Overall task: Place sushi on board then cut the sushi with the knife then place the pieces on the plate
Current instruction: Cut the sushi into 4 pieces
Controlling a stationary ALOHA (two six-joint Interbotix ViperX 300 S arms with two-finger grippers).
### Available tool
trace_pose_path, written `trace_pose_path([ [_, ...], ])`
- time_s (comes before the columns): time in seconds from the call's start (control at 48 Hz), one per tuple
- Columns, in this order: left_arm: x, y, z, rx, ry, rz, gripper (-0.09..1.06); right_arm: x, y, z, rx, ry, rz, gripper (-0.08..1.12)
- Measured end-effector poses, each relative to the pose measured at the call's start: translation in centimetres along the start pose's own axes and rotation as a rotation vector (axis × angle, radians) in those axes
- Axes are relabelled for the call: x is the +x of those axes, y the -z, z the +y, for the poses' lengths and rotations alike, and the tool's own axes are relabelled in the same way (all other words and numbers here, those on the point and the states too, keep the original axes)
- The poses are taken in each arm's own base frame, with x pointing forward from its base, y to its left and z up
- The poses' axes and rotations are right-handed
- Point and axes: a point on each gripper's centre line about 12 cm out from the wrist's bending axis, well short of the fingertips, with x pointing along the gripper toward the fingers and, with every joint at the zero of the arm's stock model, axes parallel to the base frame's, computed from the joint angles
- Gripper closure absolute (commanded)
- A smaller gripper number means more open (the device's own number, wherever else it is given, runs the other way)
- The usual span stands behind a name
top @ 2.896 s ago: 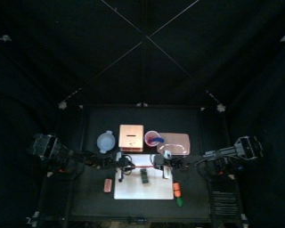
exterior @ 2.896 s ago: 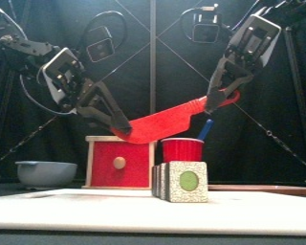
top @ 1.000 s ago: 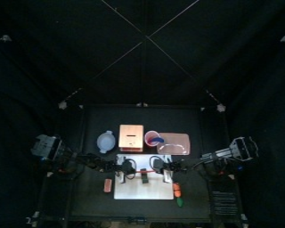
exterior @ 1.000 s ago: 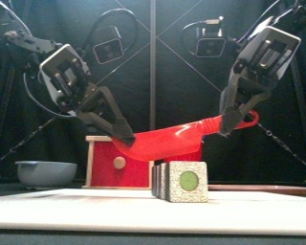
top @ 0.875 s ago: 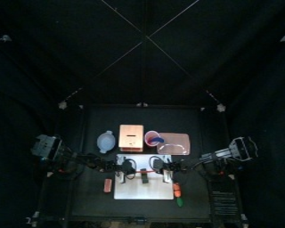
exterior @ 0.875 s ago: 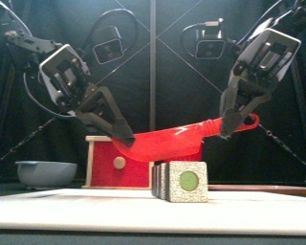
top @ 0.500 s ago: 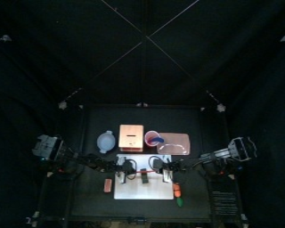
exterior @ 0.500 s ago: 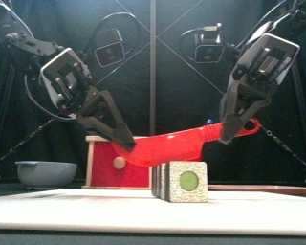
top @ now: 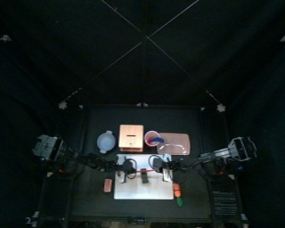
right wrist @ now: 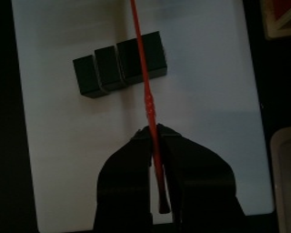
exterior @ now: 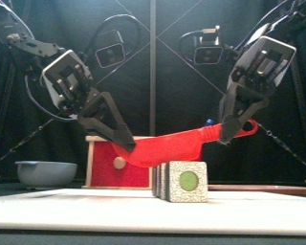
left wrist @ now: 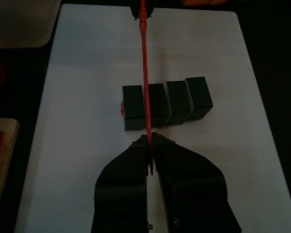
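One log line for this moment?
left claw, right claw: shut on red toy knife | dark green sushi roll: on white cutting board, under knife

The top view is dim, almost all black; only the white board (top: 133, 191) stands bright. The front view is lit from above, the board's near edge soft. Wrist views look slightly blurred.

Red toy knife (exterior: 182, 145): smooth plastic with a soft sheen along the blade. Toy sushi roll (exterior: 185, 182): matt blocks, pale speckled end face with a flat green centre; white cutting board (exterior: 66, 212): smooth, matt, plastic-looking. Wooden box (exterior: 107, 165): pale bare wood, drawer front painted red; blue-grey bowl (exterior: 46, 173): smooth, dull finish.
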Motion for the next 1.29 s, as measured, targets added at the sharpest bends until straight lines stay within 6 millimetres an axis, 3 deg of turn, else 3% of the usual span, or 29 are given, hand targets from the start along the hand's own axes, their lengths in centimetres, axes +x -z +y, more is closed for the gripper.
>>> trace_pose_path([
  [0.521, 0.0, -0.1, 0.0, 0.000, 0.000, -0.004, 0.55, 0.3, 0.8, -0.2, 0.017, 0.001, 0.023, 0.63],
  [1.292, 1.4, 1.2, -0.1, 0.004, -0.005, 0.045, 0.55, 2.6, 2.3, -0.5, 0.022, 0.021, 0.102, 0.63],
])
